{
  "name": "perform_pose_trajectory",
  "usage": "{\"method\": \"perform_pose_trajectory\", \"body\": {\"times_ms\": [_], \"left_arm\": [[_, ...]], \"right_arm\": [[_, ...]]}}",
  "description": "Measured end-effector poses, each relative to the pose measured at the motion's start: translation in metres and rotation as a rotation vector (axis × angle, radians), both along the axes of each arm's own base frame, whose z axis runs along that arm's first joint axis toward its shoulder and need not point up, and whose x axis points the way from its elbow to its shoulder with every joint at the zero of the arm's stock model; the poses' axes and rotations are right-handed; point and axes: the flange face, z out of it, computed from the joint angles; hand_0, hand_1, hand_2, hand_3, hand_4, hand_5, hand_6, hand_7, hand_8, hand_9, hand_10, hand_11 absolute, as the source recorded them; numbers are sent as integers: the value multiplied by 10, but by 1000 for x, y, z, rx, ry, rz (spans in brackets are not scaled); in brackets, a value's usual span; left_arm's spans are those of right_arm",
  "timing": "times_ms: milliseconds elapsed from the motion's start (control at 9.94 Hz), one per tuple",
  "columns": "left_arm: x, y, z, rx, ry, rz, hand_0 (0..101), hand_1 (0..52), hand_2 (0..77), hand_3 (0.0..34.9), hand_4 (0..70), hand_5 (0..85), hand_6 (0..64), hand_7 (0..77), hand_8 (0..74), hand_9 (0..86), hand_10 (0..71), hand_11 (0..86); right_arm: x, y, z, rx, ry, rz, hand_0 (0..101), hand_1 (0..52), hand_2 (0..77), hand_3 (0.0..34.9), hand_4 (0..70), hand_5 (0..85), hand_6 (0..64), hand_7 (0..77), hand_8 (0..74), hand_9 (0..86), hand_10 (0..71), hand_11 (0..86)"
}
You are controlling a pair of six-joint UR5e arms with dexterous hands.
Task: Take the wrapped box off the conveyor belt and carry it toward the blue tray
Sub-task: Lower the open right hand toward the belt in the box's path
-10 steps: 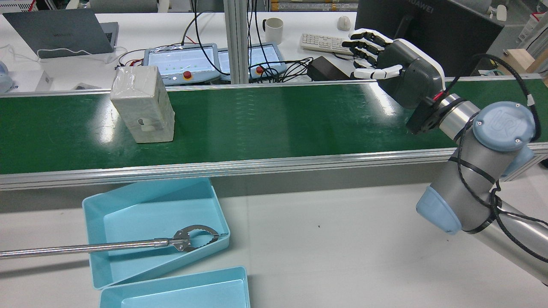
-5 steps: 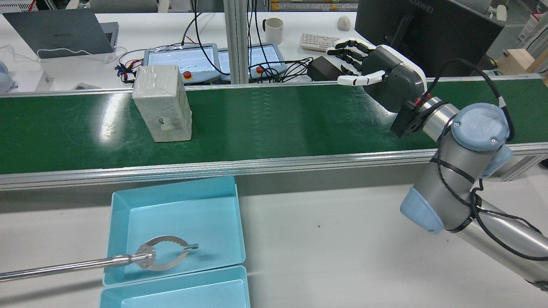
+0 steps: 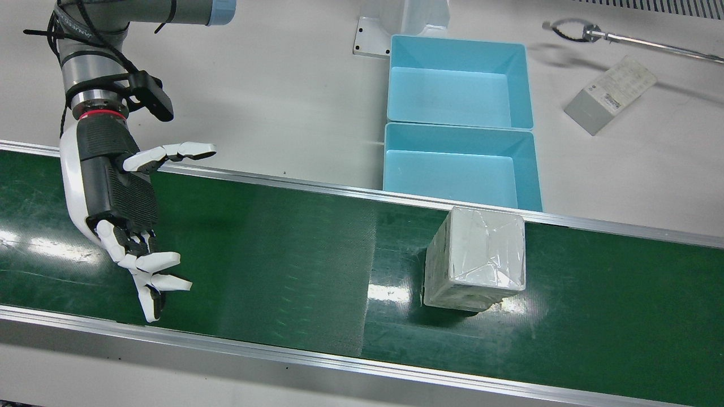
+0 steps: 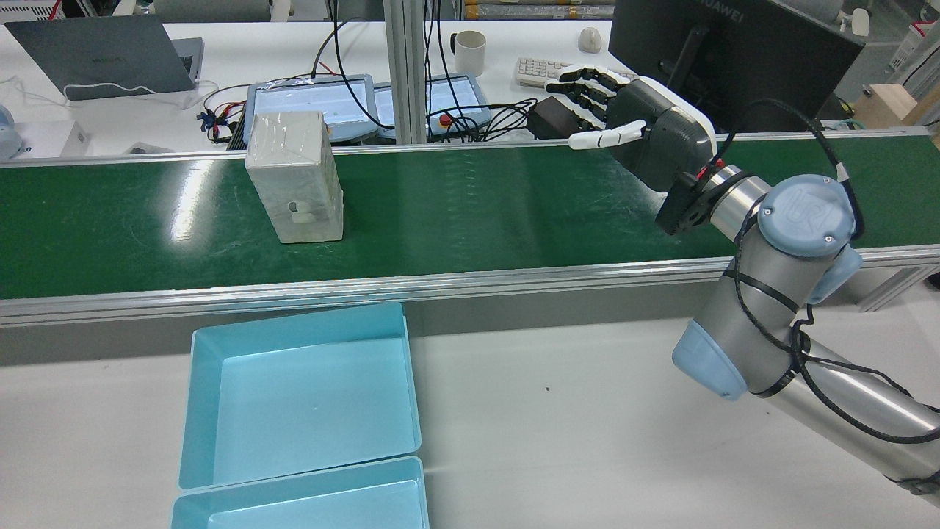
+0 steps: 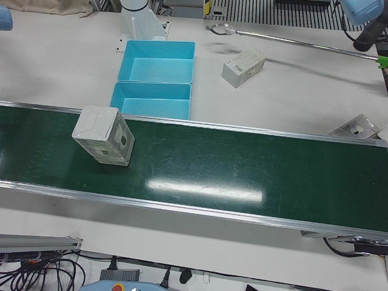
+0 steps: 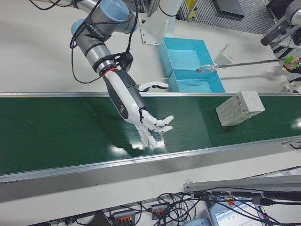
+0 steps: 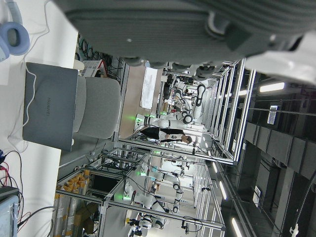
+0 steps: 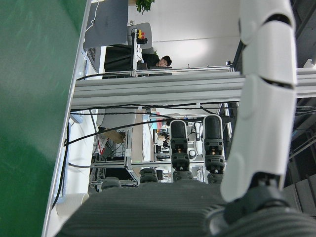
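Because the conveyor belt (image 3: 283, 254) carries the wrapped box (image 3: 478, 260) well apart from the right hand (image 3: 121, 209), the main risk, as I judge it, is timing: if the belt is running, a hand that closes late or early would strike a corner and topple the tall upright box or shove it along instead of gripping it. The glossy film wrap looks slippery, so a light pinch might let it slide out on the way to the blue tray (image 3: 461, 169), which sits just off the belt's near edge beside the box. The right arm reaches out low over the belt with the palm turned toward the box, fingers (image 3: 158, 263) spread apart and thumb held wide, holding nothing. The left hand's own camera shows mostly the room beyond and, of the hand, only its dark underside, so I cannot tell how its fingers stand.
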Motion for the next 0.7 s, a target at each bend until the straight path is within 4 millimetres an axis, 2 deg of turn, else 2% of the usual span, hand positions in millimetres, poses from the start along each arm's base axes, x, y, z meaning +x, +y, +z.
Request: {"method": "perform_pose_trajectory", "body": {"times_ms": [101,302,402,503,604,704], "left_arm": [[0,0,0,0,0,0,0,0,5,0,0,11,0,5,0,0,5,0],[0,0,0,0,0,0,0,0,5,0,0,11,0,0,0,0,5,0],[0,0,0,0,0,0,0,0,5,0,0,11,0,0,0,0,5,0],[0,0,0,0,0,0,0,0,5,0,0,11,0,5,0,0,0,0],[0,0,0,0,0,0,0,0,5,0,0,11,0,0,0,0,0,0],[0,0,0,0,0,0,0,0,5,0,0,11,0,0,0,0,0,0]], "right_arm": [[-3,1,-1,1,-1,-5,445,60,82,156,125,344,49,240,0,65,0,16],[-11,4,-1,3,3,-16,445,60,82,156,125,344,49,240,0,65,0,16],[-15,5,-2,5,7,-21,392,71,82,171,125,338,44,240,0,44,0,16],[-16,6,-2,7,8,-23,392,71,82,171,125,338,44,240,0,44,0,16],[-17,6,-3,8,8,-24,451,131,147,170,125,338,44,240,0,54,0,16],[-18,6,-2,8,10,-25,458,125,180,168,125,338,44,240,0,54,0,16]]}}
